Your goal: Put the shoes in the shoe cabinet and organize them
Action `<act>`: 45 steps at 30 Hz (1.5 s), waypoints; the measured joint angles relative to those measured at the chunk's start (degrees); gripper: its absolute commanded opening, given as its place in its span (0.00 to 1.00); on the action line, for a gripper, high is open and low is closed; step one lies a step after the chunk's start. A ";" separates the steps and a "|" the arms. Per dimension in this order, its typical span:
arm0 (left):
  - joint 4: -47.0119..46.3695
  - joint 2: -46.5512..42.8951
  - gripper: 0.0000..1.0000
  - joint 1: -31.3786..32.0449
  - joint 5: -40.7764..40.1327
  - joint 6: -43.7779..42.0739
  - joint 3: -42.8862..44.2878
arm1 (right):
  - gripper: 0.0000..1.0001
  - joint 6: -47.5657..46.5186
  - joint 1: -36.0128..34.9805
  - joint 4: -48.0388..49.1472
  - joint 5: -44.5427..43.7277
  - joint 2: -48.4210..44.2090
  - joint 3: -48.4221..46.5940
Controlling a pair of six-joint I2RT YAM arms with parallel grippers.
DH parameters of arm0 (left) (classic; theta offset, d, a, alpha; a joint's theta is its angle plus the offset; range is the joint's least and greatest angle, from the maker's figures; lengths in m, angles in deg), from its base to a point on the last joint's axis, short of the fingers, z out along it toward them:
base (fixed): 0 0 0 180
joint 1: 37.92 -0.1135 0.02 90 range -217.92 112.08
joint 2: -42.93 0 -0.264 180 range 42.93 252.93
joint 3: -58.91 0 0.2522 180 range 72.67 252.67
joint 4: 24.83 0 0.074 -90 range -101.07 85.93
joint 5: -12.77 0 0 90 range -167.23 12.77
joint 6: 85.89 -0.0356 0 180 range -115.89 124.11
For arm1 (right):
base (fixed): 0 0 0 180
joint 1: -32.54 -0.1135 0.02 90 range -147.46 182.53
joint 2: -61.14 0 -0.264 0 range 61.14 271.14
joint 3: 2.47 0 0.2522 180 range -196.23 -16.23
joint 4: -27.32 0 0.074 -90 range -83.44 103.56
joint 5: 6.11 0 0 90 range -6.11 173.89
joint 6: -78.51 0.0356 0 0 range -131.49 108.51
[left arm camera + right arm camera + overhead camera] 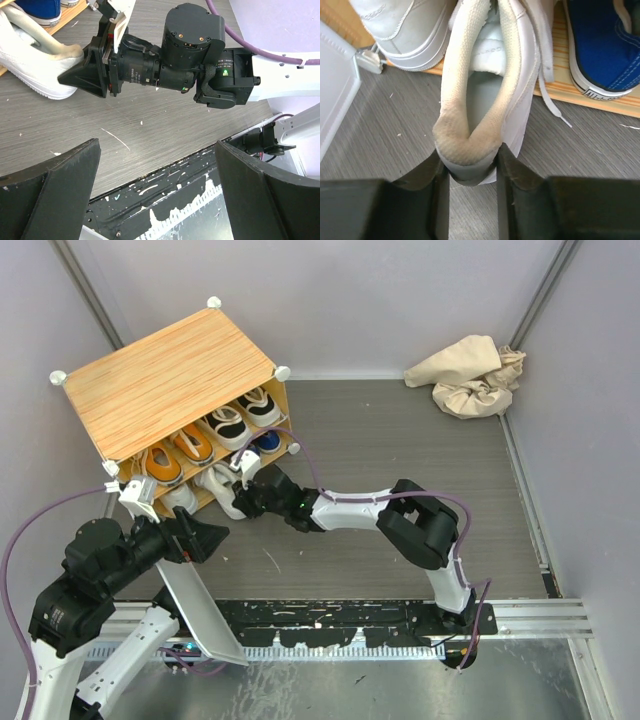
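Note:
The shoe cabinet (165, 380) stands at the back left with its front open. Orange shoes (180, 455) and black-and-white shoes (245, 415) sit on its upper shelf, and blue shoes (268, 440) on the lower one. My right gripper (250, 495) is shut on the heel of a white shoe (485, 75), toe at the lower shelf, heel off the floor. A second white shoe (405, 30) lies to its left and a blue shoe (600, 45) to its right. My left gripper (157, 147) is open and empty, near the white front panel (200, 610).
The white panel slants from the cabinet's near corner down towards the arm bases. A crumpled beige cloth (470, 375) lies at the back right. A black rail (340, 625) runs along the near edge. Grey walls close in on the sides.

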 measured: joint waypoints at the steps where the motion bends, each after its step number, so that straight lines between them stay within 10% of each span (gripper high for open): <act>1: 0.00 0.00 0.98 0.00 -0.02 0.02 0.02 | 0.08 -0.37 0.00 0.31 -0.46 0.11 0.00; 45: 0.85 -0.15 0.98 0.00 -0.50 1.33 -0.52 | 0.01 -1.73 -1.46 17.70 -11.65 18.14 -16.61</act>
